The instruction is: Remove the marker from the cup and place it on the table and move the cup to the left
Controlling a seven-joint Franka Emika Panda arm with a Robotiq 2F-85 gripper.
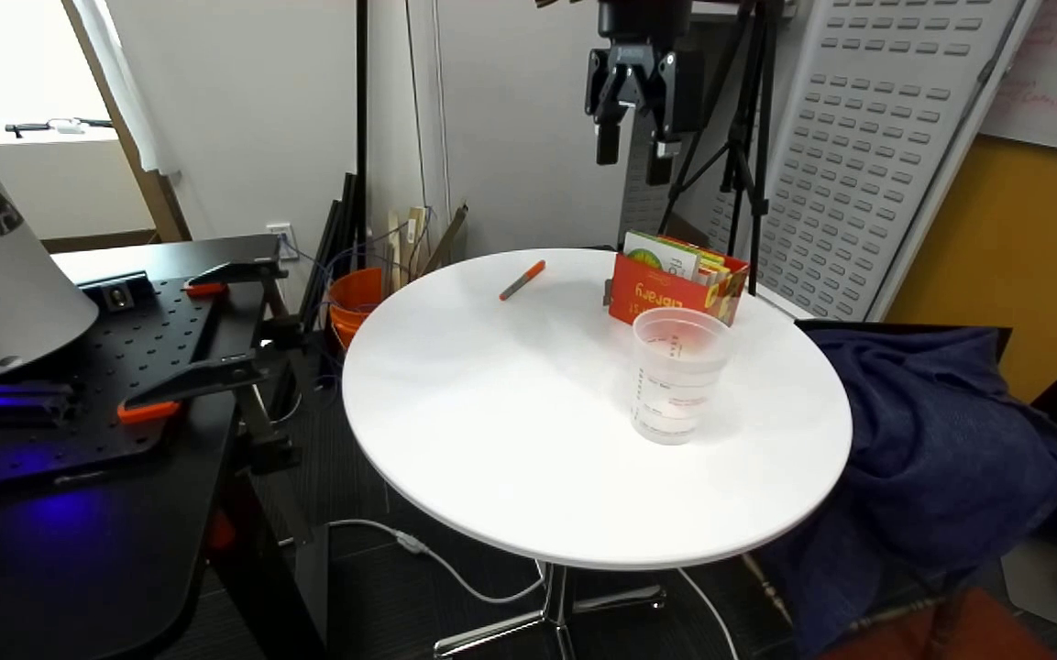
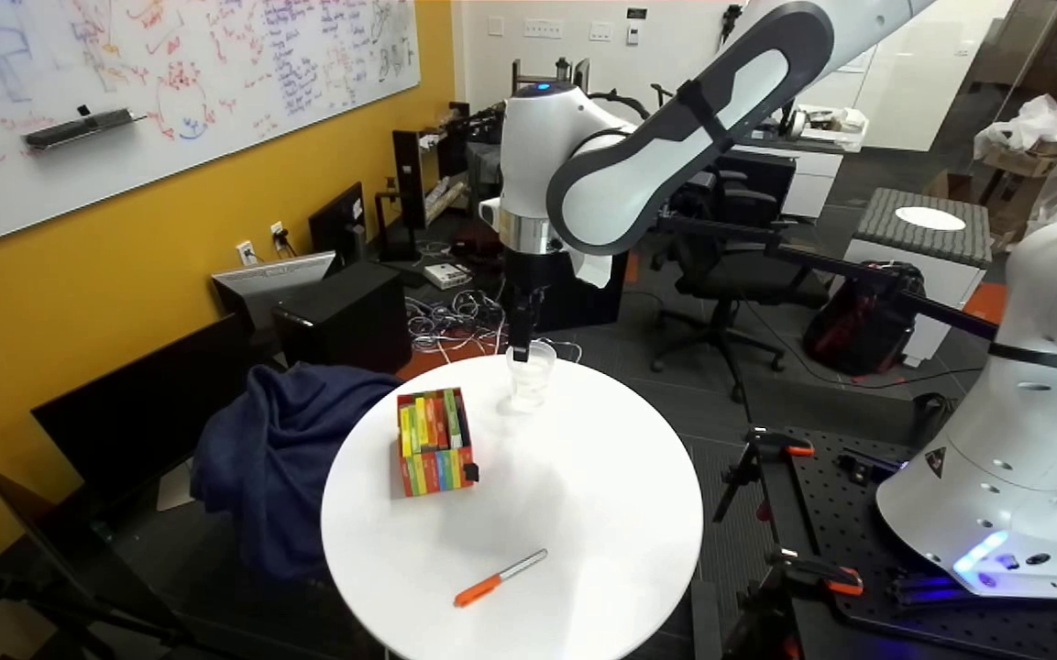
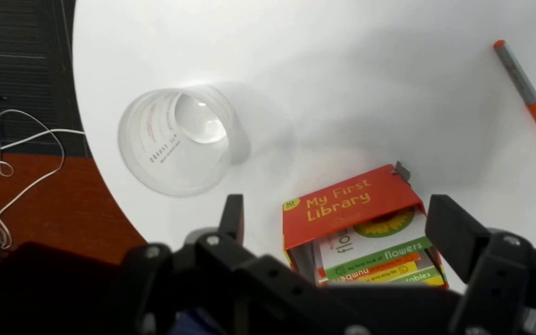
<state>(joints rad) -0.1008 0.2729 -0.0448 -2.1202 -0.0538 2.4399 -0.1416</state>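
On the round white table (image 1: pixel 482 394) the marker (image 3: pixel 514 70), grey with an orange cap, lies flat and apart from the cup. The clear cup (image 1: pixel 675 385) stands upright near the table's edge; looking down from the wrist, I see nothing inside it. My gripper (image 1: pixel 633 162) hangs well above the tabletop, jaws wide apart and nothing held. In the wrist view the cup (image 3: pixel 175 153) is up and left of my fingers (image 3: pixel 234 216). A dark finger overlaps the cup's rim (image 2: pixel 542 353) in an exterior view.
A red box of small books (image 3: pixel 342 204) sits on the table below my gripper, beside the cup. A dark blue cloth (image 2: pixel 290 477) is draped just past the table's edge. The black desk (image 1: pixel 170 513) with clamps and the arm's base stands across a gap.
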